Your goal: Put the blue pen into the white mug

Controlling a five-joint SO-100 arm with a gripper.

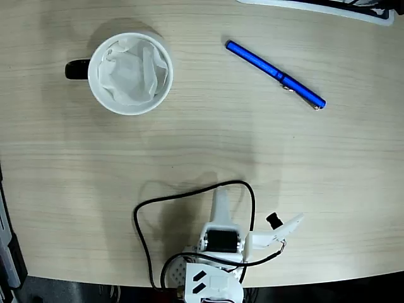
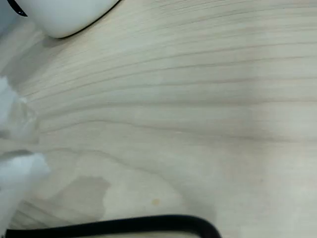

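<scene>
Arm folded at the near edge of the bench (image 1: pixel 189 145), black cable (image 1: pixel 142 214) looped beside it. gripper (image 1: pixel 255 218) sits low over bare wood, one finger pointing up-frame, the other splayed right, so jaws stand wide and hold nothing. Wrist view: mostly wood grain, blurred white finger edge at left, cable at the bottom, curved white shape in the top-left corner, likely the mug but can't confirm

blue pen (image 1: pixel 276 74) lies flat far right in fixed view, diagonal, silver clip toward its lower-right end, well apart from gripper and from mug. white mug (image 1: pixel 130 73) far left, upright, black handle pointing left, crumpled paper inside

Pen handling guess: light, stiff, glossy, so slippery and prone to roll. Grab mid-barrel, jaws across the axis, clear of the clip

Surface: pale matte wood laminate. A white-and-dark object shows at the far top right edge
</scene>
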